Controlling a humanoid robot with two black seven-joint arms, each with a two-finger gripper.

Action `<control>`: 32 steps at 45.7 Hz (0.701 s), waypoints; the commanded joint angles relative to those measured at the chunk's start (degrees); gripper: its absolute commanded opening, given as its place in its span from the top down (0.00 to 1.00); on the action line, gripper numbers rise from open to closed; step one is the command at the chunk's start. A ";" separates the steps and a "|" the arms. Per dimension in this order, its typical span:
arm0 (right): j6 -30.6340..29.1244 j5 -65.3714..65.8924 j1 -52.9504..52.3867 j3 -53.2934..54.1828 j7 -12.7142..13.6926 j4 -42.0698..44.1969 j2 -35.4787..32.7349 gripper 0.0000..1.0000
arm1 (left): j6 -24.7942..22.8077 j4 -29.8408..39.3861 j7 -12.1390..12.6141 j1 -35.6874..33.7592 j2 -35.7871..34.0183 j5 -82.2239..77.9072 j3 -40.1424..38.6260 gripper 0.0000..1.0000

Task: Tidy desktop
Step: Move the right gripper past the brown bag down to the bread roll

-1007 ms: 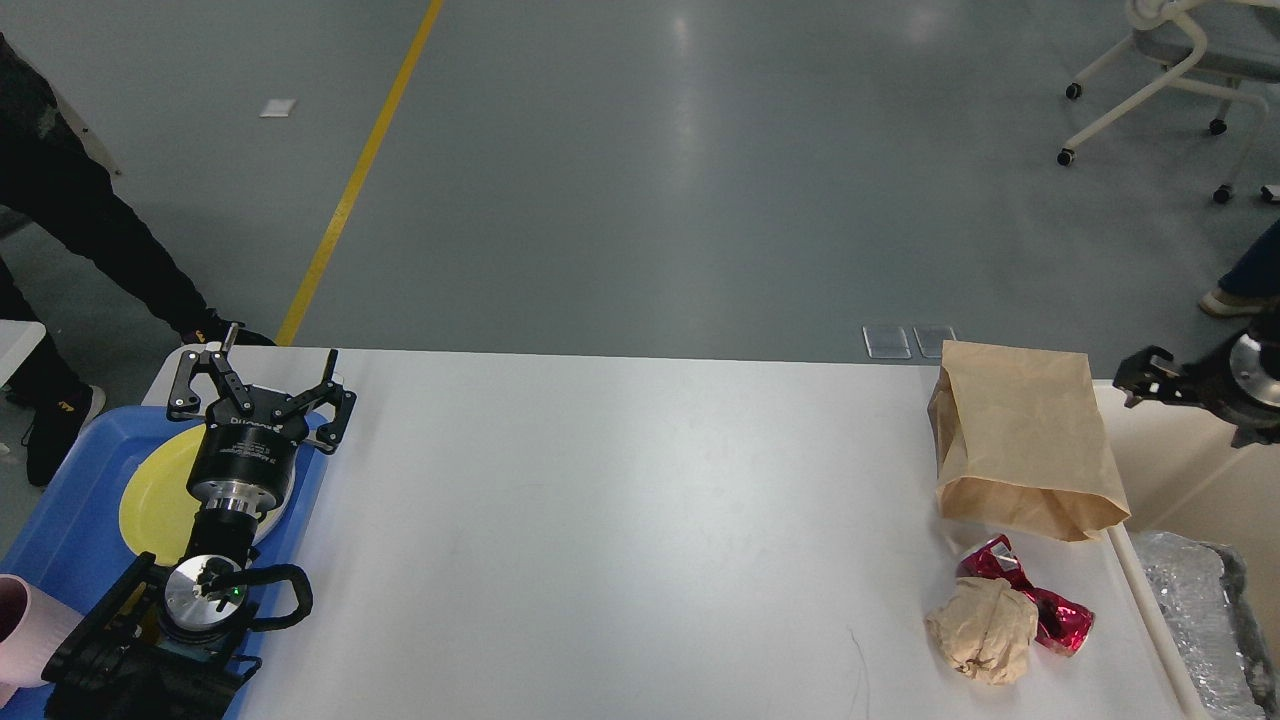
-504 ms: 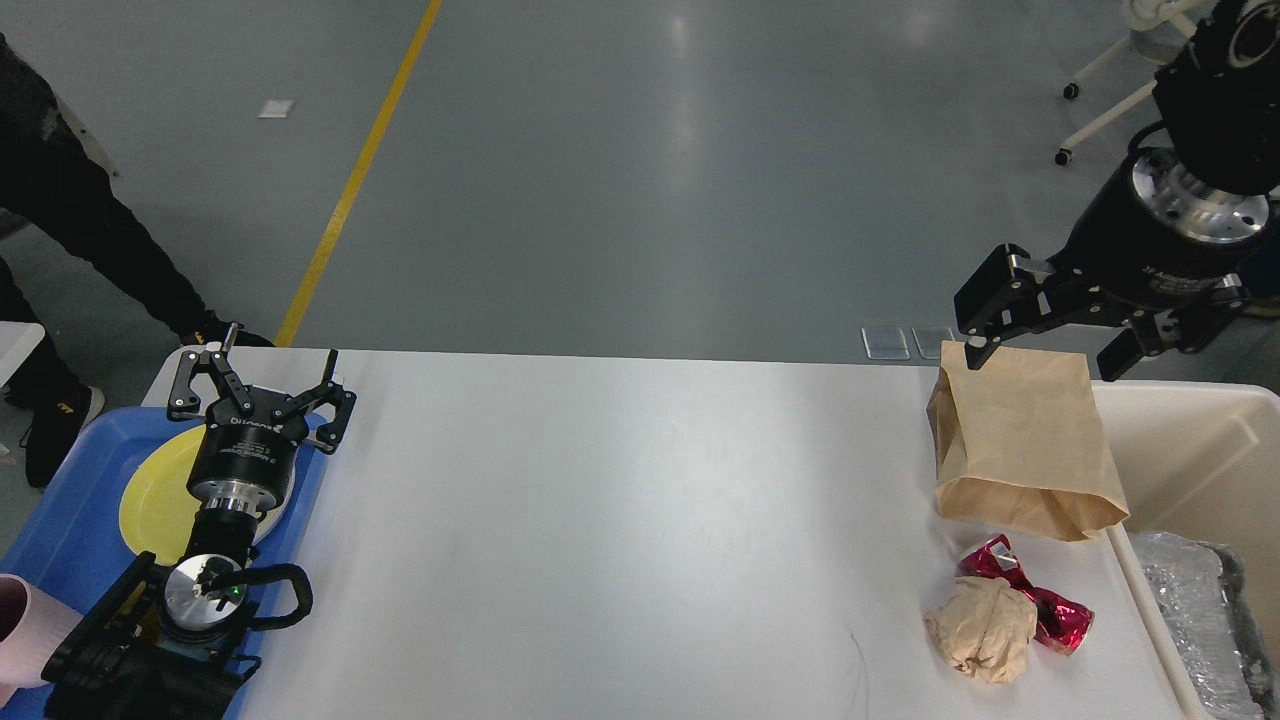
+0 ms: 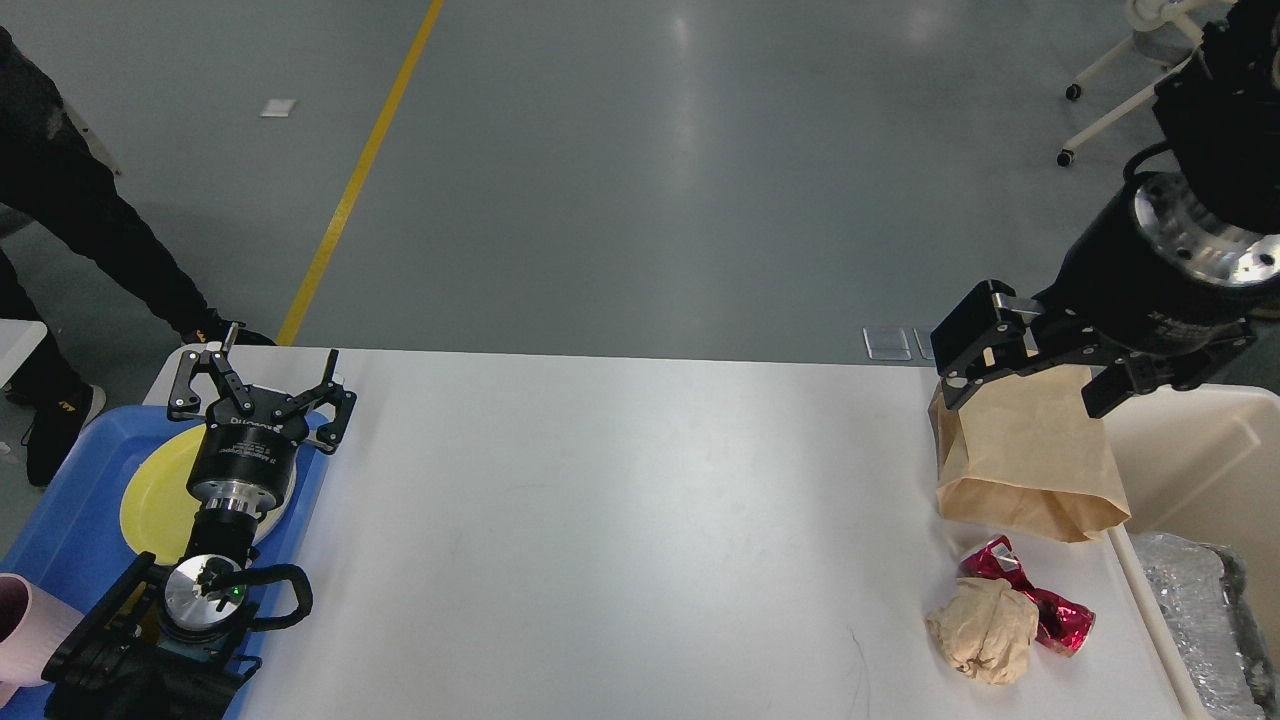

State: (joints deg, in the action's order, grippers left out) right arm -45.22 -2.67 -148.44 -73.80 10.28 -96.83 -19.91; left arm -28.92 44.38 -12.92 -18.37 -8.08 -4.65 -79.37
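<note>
Since half a second back, my right pincer (image 3: 1020, 385) has been coming nearer and sliding a bit leftward, so now it's hanging right over the top edge of the brown paper bag (image 3: 1025, 460) with its fingers spread wide, one on each side of the bag's far end. Can't tell if they're actually touching the paper or just hovering in front of it.

Biggest thing first: the white desk (image 3: 620, 530) is filling most of the view, mostly bare in the middle. Over on my right side a cream bin (image 3: 1190, 460) is sitting right against the desk edge, with something silvery and crinkly (image 3: 1195, 610) lying in it. On my left, a blue tray (image 3: 60, 520) is carrying a yellow plate (image 3: 155, 490), and a pink cup (image 3: 25, 630) is peeking in at the corner.

The paper bag is lying near the far right corner of the desk. Just in front of it a crumpled brown paper ball (image 3: 983, 630) is resting against a scrunched red foil wrapper (image 3: 1050, 605), the two touching.

My left pincer (image 3: 260, 385) is hanging above the tray's far edge, jaws wide apart and gripping nothing.
</note>
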 commanded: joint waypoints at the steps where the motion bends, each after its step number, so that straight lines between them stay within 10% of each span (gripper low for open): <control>1: 1.80 0.03 3.15 -0.64 0.00 0.15 -0.13 0.01 | 0.00 0.09 0.00 0.00 0.00 0.00 0.00 0.04; 32: 13.93 -0.06 19.41 -2.04 0.00 0.51 -5.14 0.01 | 0.00 0.00 0.00 0.00 0.00 0.00 0.00 0.04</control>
State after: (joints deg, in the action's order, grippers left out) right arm -32.90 -2.81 -131.62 -74.98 10.27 -96.42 -23.58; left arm -28.92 44.44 -12.92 -18.37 -8.08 -4.66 -79.37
